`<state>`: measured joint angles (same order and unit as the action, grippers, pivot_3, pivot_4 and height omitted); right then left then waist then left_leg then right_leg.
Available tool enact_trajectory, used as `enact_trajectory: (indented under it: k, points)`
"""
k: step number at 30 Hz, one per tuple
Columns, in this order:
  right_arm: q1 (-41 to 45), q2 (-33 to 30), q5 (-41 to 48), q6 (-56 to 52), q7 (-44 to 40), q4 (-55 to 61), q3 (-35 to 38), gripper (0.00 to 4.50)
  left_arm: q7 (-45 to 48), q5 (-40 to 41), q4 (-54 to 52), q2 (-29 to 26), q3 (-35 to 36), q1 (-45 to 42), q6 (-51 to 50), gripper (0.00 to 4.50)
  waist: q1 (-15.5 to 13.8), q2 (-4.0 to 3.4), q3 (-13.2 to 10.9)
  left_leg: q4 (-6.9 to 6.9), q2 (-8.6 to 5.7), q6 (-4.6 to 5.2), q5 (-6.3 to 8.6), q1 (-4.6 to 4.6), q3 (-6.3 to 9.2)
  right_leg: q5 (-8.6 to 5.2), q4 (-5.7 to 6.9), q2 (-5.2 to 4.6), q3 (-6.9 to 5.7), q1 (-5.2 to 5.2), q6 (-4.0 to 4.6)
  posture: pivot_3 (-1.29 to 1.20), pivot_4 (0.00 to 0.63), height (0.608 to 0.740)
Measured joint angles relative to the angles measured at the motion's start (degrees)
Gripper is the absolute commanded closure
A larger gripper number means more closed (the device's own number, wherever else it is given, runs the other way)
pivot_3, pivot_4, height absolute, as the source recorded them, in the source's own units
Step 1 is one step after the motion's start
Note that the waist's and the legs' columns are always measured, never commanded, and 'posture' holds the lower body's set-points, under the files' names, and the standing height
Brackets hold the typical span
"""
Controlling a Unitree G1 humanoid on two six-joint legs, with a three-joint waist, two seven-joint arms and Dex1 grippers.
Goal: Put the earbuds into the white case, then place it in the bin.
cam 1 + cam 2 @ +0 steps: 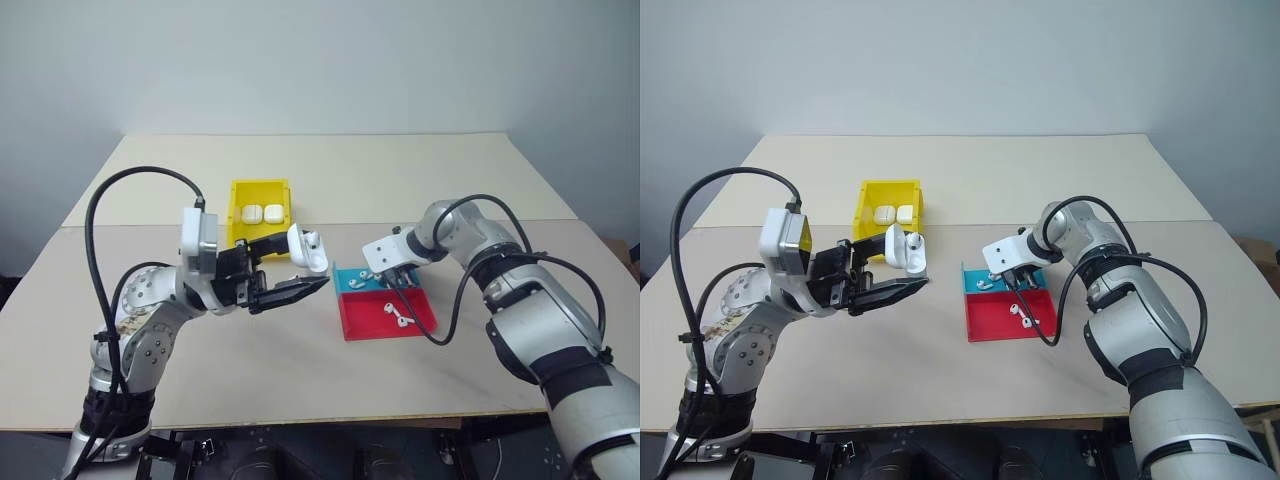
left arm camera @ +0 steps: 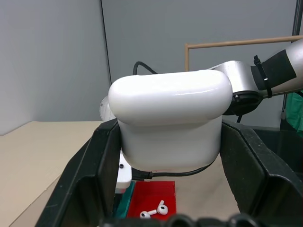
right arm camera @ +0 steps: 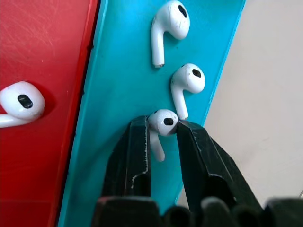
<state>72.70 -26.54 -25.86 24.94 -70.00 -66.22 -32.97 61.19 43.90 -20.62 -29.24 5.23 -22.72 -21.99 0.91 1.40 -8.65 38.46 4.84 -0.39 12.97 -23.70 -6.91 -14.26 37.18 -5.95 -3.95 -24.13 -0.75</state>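
Left pincer (image 1: 300,287) grips the open case (image 1: 308,247); right pincer (image 3: 163,130) pinches an earbud (image 3: 163,122) (bagging remains) in the blue tray (image 3: 123,71).

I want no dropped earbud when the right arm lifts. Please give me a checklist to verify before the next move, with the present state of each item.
1. Right gripper closed around a tiny glossy white earbud in the shallow blue tray: ok, both fingers at its head.
2. Grip firm enough to lift: cannot tell.
3. Two neighbouring earbuds free of the fingers: ok.
4. Left gripper holding the small glossy white case: ok.
5. Case lid open: ok.
6. Yellow plastic bin has room: ok, two cases inside.
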Motion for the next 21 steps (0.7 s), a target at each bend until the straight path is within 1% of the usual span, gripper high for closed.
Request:
enact_trajectory:
  k: [3,6,9,11,14,16,18,21]
  points:
    - [-0.2,0.0,0.1,-0.2,-0.1,0.1,0.3,3.62,-0.1,0.3,0.0,-0.1,0.0,0.1,0.0,1.65,0.0,0.0,0.0,0.0,0.0,0.0,0.0,0.01,0.0,0.0,0.0,0.0,0.0,0.01,0.0,0.0,0.15,0.74]
    - [-1.0,-0.2,0.8,-1.5,-1.0,0.7,2.3,3.62,-0.1,0.4,0.0,-0.2,0.0,0.0,0.0,1.65,0.0,0.0,0.0,-0.02,0.0,0.0,0.0,0.0,0.0,0.0,0.0,0.0,0.0,0.0,0.0,0.0,0.15,0.74]
    - [-2.9,-1.5,4.8,-3.6,-5.9,3.2,5.3,3.62,0.0,0.8,0.1,-0.2,-0.1,-0.3,0.0,1.65,-0.1,0.0,0.0,-0.02,-0.01,0.0,0.0,-0.04,0.0,0.0,-0.02,0.0,0.0,-0.03,0.0,0.0,0.15,0.74]
    - [-4.1,-2.9,9.0,-8.0,-10.5,7.3,8.8,3.62,0.3,1.0,0.4,-0.2,-0.2,-1.1,-0.1,1.65,-0.2,-0.01,0.0,-0.02,-0.01,0.0,0.0,-0.07,0.0,0.0,-0.04,-0.01,0.0,-0.04,0.0,0.0,0.15,0.74]
    - [-6.1,-6.0,17.4,-18.3,-17.1,18.2,14.8,3.62,0.9,1.1,1.1,-0.2,-0.4,-2.2,-0.1,1.65,-0.2,-0.02,0.0,-0.02,-0.01,0.0,0.0,-0.06,0.03,0.0,-0.05,0.0,-0.02,-0.01,0.0,0.0,0.15,0.74]
    - [-8.9,-7.7,23.3,-28.3,-18.3,26.9,19.3,3.62,1.4,1.1,2.0,-0.1,-0.7,-2.7,-0.1,1.65,-0.3,-0.01,0.0,-0.02,-0.01,0.01,0.0,-0.07,0.04,0.0,-0.04,0.0,-0.04,-0.01,0.0,0.0,0.15,0.74]
    - [-12.0,-8.2,30.9,-40.4,-17.4,36.0,25.4,3.62,2.0,1.1,3.4,-0.1,-0.9,-3.6,-0.1,1.65,-0.4,-0.01,0.0,0.0,-0.01,0.01,0.01,-0.06,0.07,0.01,-0.01,0.0,-0.06,-0.01,0.01,0.0,0.15,0.74]
    - [-15.8,-6.6,44.8,-59.1,-10.5,49.1,37.0,3.62,3.0,1.1,5.8,0.7,-1.6,-5.8,-0.1,1.65,-0.7,-0.01,0.0,-0.01,-0.01,0.04,0.02,-0.06,0.09,0.01,0.01,0.0,-0.09,-0.01,0.02,0.0,0.15,0.74]
